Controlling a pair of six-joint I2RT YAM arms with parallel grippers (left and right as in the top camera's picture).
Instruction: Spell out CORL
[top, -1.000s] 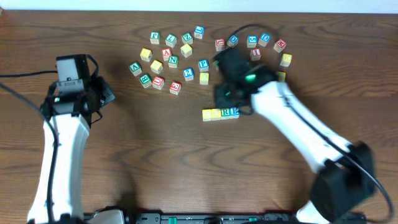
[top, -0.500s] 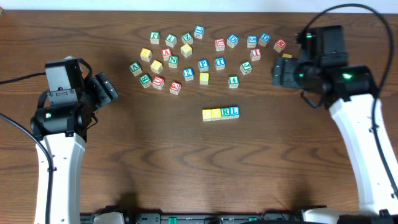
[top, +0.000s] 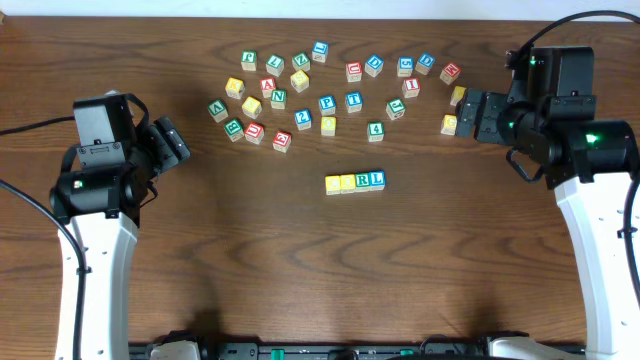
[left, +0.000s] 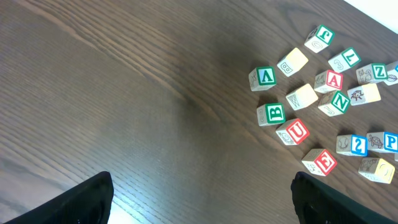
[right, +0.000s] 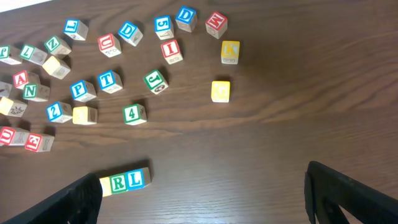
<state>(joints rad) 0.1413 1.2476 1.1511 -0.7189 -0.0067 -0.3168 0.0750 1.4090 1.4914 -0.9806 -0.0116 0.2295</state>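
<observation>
The row of 4 blocks (top: 355, 182) lies on the worktop (top: 300, 270). The left tool (top: 172, 142) and right tool (top: 468, 112) hang well to either side of it, both with fingers spread apart.

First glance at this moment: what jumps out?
A tidy row of four cubes sits alone at the middle of the table, its last two faces reading R and L. Beyond it, loose lettered cubes lie scattered along the far side. The left end effector and right end effector stand open and empty, off to either side.
</observation>
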